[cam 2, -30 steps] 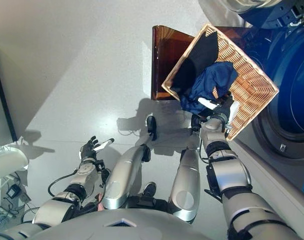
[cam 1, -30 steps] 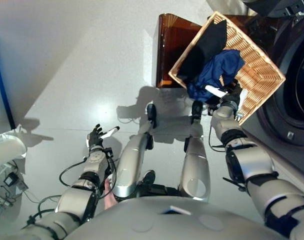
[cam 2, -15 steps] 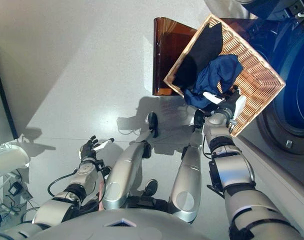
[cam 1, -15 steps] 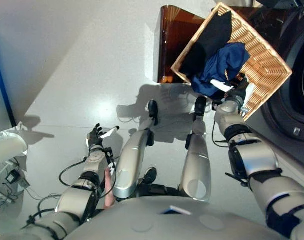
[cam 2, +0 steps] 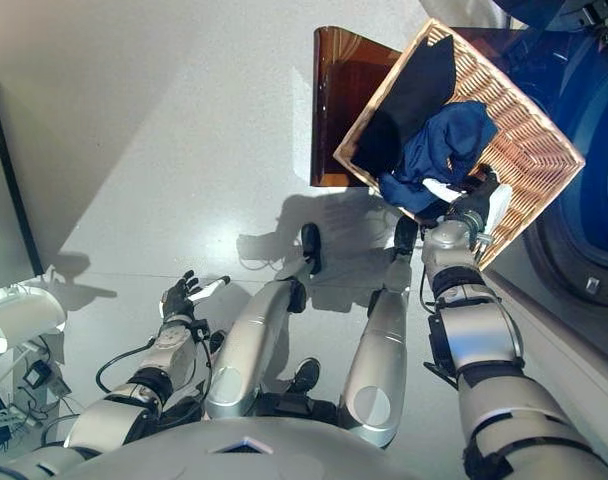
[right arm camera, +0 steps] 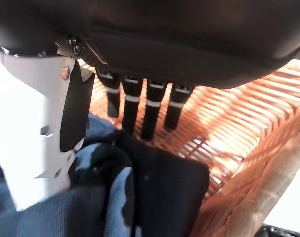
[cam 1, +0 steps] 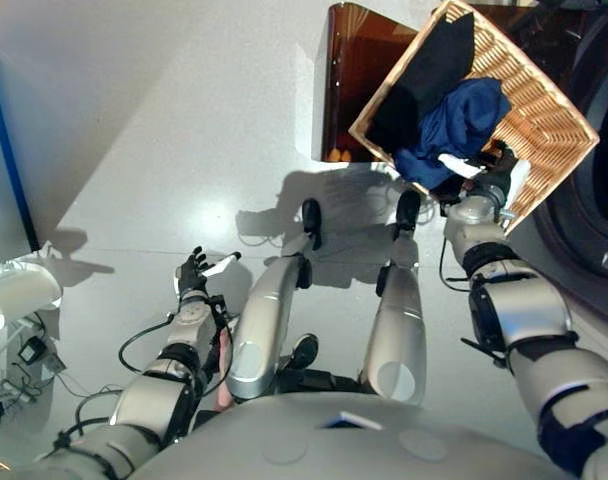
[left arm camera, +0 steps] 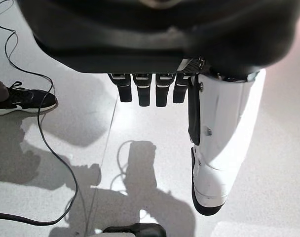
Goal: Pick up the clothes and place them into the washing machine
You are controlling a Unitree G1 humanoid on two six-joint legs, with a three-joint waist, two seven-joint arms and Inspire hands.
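**Right hand reaching into the basket**

The right hand [cam 2: 471, 212] is sitting over the near rim of the wicker basket [cam 2: 529, 150], fingers [right arm camera: 140, 111] straight and spread, tips dipping toward the blue cloth [cam 2: 446, 145] without closing on it; the white-covered thumb [right arm camera: 39, 138] is lying against the blue folds. A black cloth [cam 2: 414, 90] is lying deeper in the basket. The washer [cam 2: 584, 190] is standing just beside. The left hand [cam 1: 193, 277] is hovering over the floor, fingers relaxed, empty.
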